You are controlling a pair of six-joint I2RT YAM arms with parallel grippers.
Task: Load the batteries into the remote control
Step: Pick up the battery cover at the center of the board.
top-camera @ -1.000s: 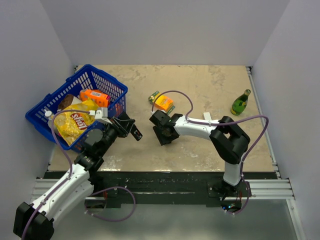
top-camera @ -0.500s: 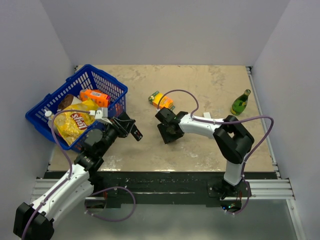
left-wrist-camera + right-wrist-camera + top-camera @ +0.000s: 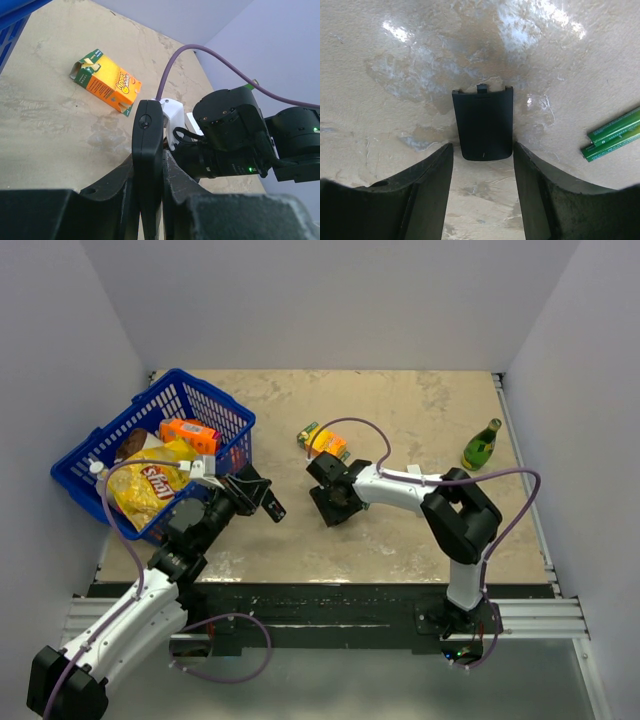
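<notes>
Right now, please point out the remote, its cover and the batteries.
remote (image 3: 147, 145), left wrist view, its narrow edge near the top.
cover (image 3: 483, 125), right wrist view, its middle.
batteries (image 3: 615, 124), right wrist view, middle of the upper one.

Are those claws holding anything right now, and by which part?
The left gripper grips the remote control by one end, the rest sticking out. The right gripper holds nothing; it stands open over the black cover on the table.

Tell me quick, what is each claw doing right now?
Left gripper: shut on the remote control.
Right gripper: open, holding nothing, poised over the black cover.
</notes>
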